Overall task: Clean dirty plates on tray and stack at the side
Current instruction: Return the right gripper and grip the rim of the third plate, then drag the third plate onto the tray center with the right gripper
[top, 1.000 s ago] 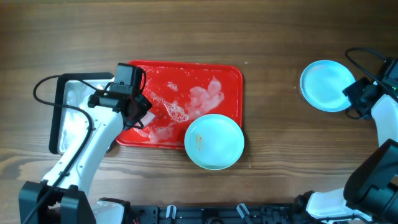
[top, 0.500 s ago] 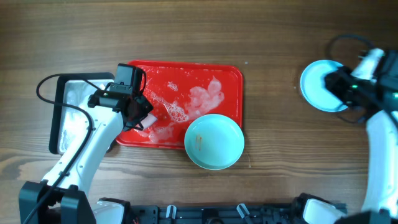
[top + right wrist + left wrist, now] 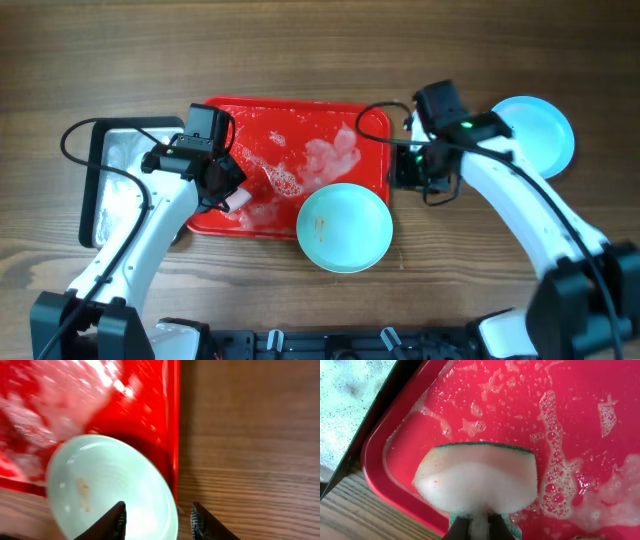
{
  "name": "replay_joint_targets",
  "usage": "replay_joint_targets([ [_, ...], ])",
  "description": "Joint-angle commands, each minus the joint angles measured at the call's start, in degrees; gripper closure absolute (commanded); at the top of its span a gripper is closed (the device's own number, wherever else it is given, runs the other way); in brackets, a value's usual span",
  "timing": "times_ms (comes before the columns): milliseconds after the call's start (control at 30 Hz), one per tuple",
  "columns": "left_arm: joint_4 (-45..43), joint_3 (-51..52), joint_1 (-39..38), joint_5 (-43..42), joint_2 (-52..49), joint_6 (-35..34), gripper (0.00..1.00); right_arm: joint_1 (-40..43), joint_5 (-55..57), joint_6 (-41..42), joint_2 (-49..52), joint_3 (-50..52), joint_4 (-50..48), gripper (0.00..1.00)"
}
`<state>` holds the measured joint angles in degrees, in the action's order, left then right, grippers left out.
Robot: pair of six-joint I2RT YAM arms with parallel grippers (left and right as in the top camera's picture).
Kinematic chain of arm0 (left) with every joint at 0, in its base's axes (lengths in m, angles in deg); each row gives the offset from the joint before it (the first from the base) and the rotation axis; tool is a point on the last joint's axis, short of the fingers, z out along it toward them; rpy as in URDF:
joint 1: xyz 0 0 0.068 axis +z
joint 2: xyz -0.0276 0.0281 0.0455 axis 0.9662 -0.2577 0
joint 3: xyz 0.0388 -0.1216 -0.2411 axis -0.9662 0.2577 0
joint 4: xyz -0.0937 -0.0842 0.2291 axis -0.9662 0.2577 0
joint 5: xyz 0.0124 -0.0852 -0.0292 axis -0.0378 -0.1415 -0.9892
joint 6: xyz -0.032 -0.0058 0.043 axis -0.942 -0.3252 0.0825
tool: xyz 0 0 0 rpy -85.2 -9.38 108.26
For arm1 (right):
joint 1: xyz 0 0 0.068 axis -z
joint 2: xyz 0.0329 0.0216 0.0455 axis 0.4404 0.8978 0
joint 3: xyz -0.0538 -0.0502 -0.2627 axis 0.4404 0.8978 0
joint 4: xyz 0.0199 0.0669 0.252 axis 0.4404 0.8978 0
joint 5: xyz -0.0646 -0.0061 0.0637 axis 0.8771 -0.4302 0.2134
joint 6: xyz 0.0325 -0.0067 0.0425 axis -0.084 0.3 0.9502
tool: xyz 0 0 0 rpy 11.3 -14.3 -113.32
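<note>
The red tray [image 3: 300, 120] lies left of centre, wet with soap suds. One pale plate [image 3: 345, 228] with a brown smear sits on the tray's front right corner, overhanging its rim; it also shows in the right wrist view [image 3: 100, 490]. Another pale plate [image 3: 540, 135] lies on the table at the far right. My left gripper [image 3: 232, 195] is shut on a foamy sponge [image 3: 477, 477] held over the tray's front left part [image 3: 600, 390]. My right gripper [image 3: 156, 517] is open and empty, its fingers in the air above the dirty plate's right edge by the tray's right rim [image 3: 174, 420].
A black-rimmed metal tray [image 3: 110, 185] full of foam stands left of the red tray, and its edge shows in the left wrist view [image 3: 350, 405]. Bare wooden table lies between the red tray and the far plate.
My right arm has swung left from the far right plate to the red tray's right edge, above the dirty plate. The left arm and sponge have barely moved.
</note>
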<state>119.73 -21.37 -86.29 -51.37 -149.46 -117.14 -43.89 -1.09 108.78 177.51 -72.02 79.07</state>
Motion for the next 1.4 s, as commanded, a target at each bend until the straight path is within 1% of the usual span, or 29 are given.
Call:
replay_joint_targets([
  [0, 0.1, -0.2, 0.3, -0.5, -0.4, 1.4, 0.96, -0.4, -2.8, 1.4, 3.4, 2.3, 0.6, 0.59],
  [233, 0.9, -0.2, 0.3, -0.5, -0.4, 1.4, 0.96, -0.5, -5.1, 1.0, 3.3, 7.3, 2.3, 0.6],
  [467, 0.9, -0.2, 0.3, -0.5, -0.4, 1.4, 0.96, -0.5, -8.2, 1.2, 3.3, 15.2, -2.2, 0.63],
  [667, 0.9, -0.2, 0.3, -0.5, -0.4, 1.4, 0.96, -0.5, -8.3, 1.7, 3.3, 15.7, -5.0, 0.84],
  [733, 0.9, -0.2, 0.3, -0.5, -0.4, 1.4, 0.96, -0.5, -8.5, 2.2, 3.3, 15.7, -5.6, 0.96],
  [967, 0.9, -0.2, 0.3, -0.5, -0.4, 1.4, 0.96, -0.5, -9.6, 2.5, 1.1, 15.2, -6.3, 0.96],
  [1133, 0.9, -0.2, 0.3, -0.5, -0.4, 1.4, 0.96, -0.5, -9.4, -0.8, -4.3, 11.8, -7.5, 0.96],
  [1300, 0.9, -0.2, 0.3, -0.5, -0.4, 1.4, 0.96, -0.5, -6.5, -3.7, -5.5, 7.3, -12.7, 0.96],
  [1367, 0.8, -0.2, 0.3, -0.5, -0.4, 1.9, 0.96, -0.7, -5.2, -5.2, -5.3, 6.4, -18.0, 0.96],
])
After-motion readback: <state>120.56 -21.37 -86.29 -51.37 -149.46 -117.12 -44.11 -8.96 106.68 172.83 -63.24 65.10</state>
